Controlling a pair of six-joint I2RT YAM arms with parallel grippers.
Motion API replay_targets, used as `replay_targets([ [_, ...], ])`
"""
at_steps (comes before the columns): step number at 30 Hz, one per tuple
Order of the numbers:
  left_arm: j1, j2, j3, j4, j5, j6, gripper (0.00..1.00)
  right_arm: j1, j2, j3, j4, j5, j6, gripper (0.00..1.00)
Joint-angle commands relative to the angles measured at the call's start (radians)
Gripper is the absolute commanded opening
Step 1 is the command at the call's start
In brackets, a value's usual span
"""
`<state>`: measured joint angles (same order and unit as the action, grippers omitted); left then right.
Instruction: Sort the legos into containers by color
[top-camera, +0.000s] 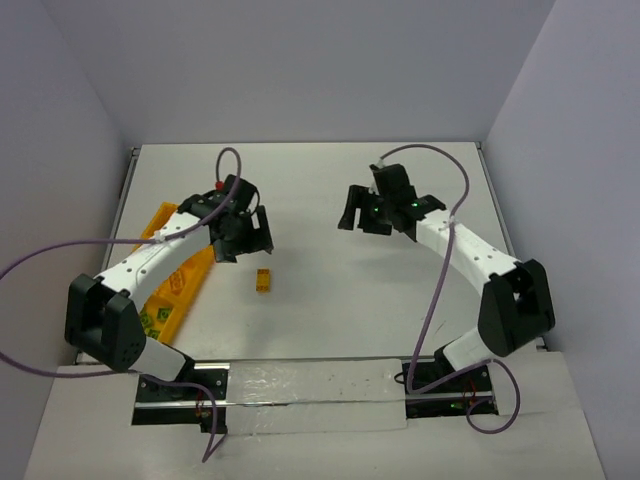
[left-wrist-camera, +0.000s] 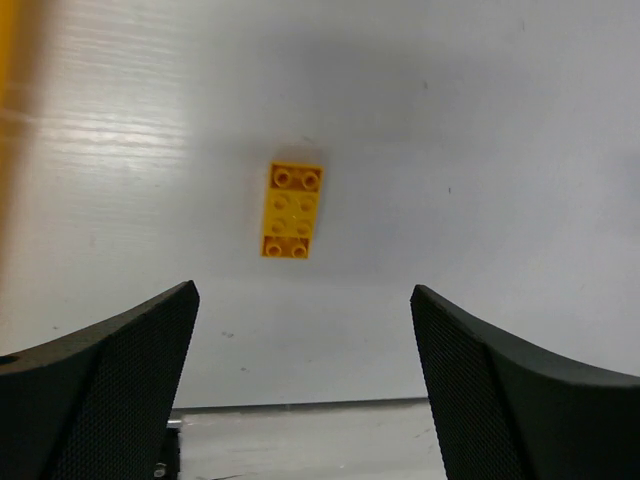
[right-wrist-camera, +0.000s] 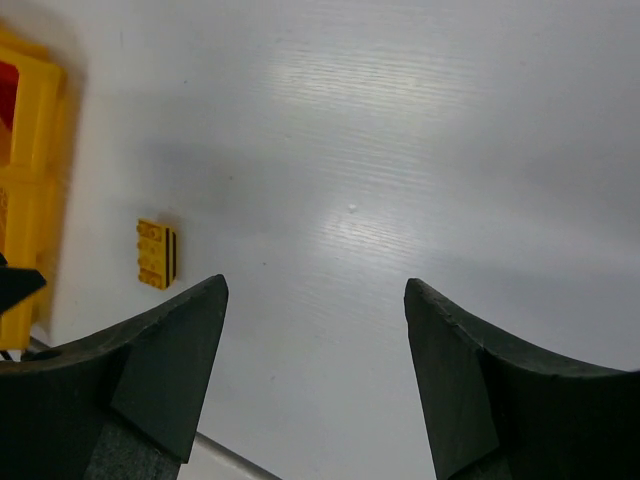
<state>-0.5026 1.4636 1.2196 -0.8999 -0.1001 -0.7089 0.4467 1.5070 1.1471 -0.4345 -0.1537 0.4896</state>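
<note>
One yellow lego (top-camera: 263, 281) lies flat on the white table, studs up, also in the left wrist view (left-wrist-camera: 292, 210) and the right wrist view (right-wrist-camera: 157, 253). My left gripper (top-camera: 247, 240) hovers just beyond it, open and holding nothing (left-wrist-camera: 302, 290). My right gripper (top-camera: 365, 218) hangs over the table's middle right, open and holding nothing (right-wrist-camera: 315, 283). The containers are compartments of a long orange-yellow tray (top-camera: 172, 300) at the left, half hidden under my left arm. Lime green legos (top-camera: 152, 320) lie in its near compartment. Something red (right-wrist-camera: 5, 90) shows in a compartment of the tray (right-wrist-camera: 35, 190).
The left arm lies across the tray's middle, and purple cables loop off both arms. A raised rim edges the table at the back and sides. A shiny strip runs along the near edge between the arm bases.
</note>
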Motion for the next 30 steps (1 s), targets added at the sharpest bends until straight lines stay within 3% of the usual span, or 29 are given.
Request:
replay_targets([
  [1, -0.092, 0.030, -0.005, 0.025, 0.028, 0.103, 0.97, -0.031, -0.105, -0.090, -0.028, 0.029, -0.030, 0.79],
  [6, -0.124, 0.088, -0.056, 0.057, -0.020, 0.114, 0.99, -0.034, -0.177, -0.130, -0.058, 0.038, -0.040, 0.79],
  [26, -0.148, 0.285, -0.126, 0.249, -0.153, 0.097, 0.54, -0.034, -0.182, -0.118, -0.082, 0.019, -0.049, 0.79],
  [27, -0.148, 0.287, -0.129, 0.248, -0.157, 0.094, 0.47, -0.034, -0.183, -0.118, -0.080, 0.019, -0.049, 0.79],
  [30, -0.148, 0.282, -0.141, 0.258, -0.153, 0.094, 0.43, -0.034, -0.175, -0.110, -0.081, 0.012, -0.054, 0.80],
])
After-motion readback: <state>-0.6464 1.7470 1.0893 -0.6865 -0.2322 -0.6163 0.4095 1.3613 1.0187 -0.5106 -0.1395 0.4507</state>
